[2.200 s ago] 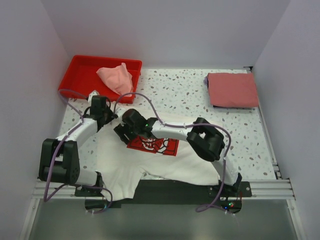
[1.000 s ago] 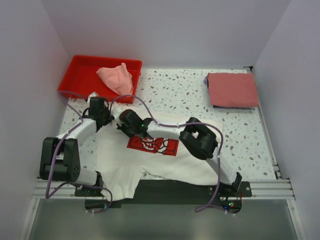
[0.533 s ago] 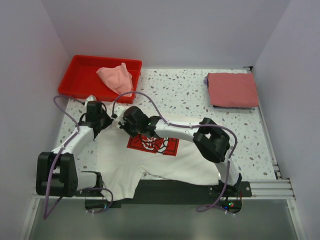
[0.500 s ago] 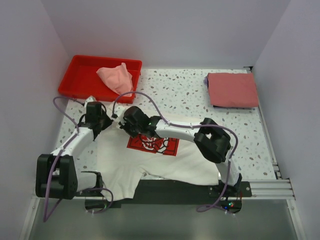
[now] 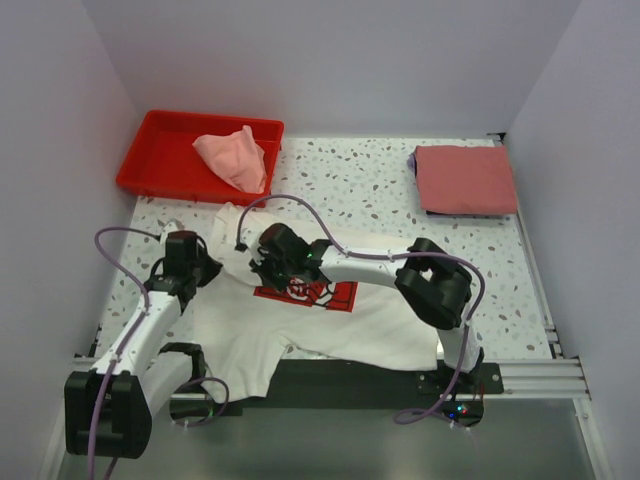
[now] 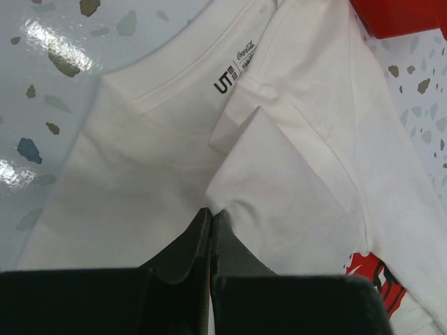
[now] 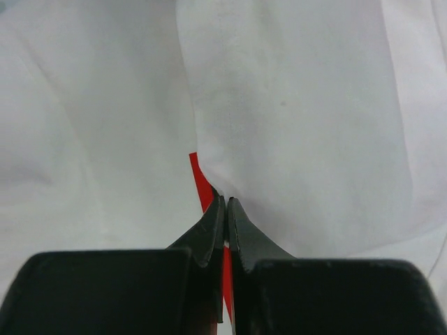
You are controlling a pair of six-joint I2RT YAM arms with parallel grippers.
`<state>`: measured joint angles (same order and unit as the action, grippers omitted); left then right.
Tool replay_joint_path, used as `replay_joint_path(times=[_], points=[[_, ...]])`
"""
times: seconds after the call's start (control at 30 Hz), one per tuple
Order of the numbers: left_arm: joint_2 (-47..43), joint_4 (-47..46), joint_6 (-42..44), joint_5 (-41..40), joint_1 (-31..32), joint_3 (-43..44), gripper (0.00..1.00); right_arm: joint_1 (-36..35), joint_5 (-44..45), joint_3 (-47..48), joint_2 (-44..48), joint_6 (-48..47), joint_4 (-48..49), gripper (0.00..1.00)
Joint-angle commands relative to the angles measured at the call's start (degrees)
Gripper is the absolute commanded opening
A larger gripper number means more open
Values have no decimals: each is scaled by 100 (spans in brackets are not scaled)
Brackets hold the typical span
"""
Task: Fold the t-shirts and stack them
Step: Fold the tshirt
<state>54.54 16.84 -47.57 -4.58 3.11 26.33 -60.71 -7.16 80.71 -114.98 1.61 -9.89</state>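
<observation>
Item: white t-shirt (image 5: 330,325), red chest print (image 5: 305,292) facing up, spread on the speckled surface (image 5: 370,190) at the near edge, between the two arms. Collar label (image 6: 227,80) is visible in the left wrist view. Left fingers (image 6: 192,241): clenched on a raised fold of the white cloth near the collar and shoulder. Right fingers (image 7: 209,230): clenched on a second pinch of the same shirt, with a sliver of the red print just beside the tips. Change noted: over the last two seconds the left arm has drawn back from the far part of the shirt toward the near edge, carrying its pinch with it. The right fingers, not quite closed a second ago, are now fully shut on the cloth. Reading: the shirt's upper portion appears to be in the process of being folded down over the body, and this fold is under way, not finished. Other stock: pale pink t-shirt (image 5: 232,155), crumpled and unfolded, in the red tray (image 5: 160,150) at the far left. Dusty-red t-shirt (image 5: 465,178), folded flat at the far right, well apart from the rest. Stack status: one shirt folded, one in hand, one waiting.
</observation>
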Motion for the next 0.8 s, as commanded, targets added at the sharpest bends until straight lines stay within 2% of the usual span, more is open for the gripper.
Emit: replay_joint_path(times=[0.0,0.2,0.4,0.53,0.77], points=[[-102,363,-129,-175,-21,-66,0,-11,-383,-81,309,279,40,0],[12,820,-244,-342,-21,-57,0,-11,-541,-152,230,384,84,0],[-233,1163,-332,-561,-21,-110,0,-11,-506,-178,178,437,-83,0],[-295,1155,-393,-316,-21,-295,0,-20,-523,-152,81,463,-224,2],[-514,1506,-753,-746,14,-295,0,-11,-787,-204,46,586,-233,0]])
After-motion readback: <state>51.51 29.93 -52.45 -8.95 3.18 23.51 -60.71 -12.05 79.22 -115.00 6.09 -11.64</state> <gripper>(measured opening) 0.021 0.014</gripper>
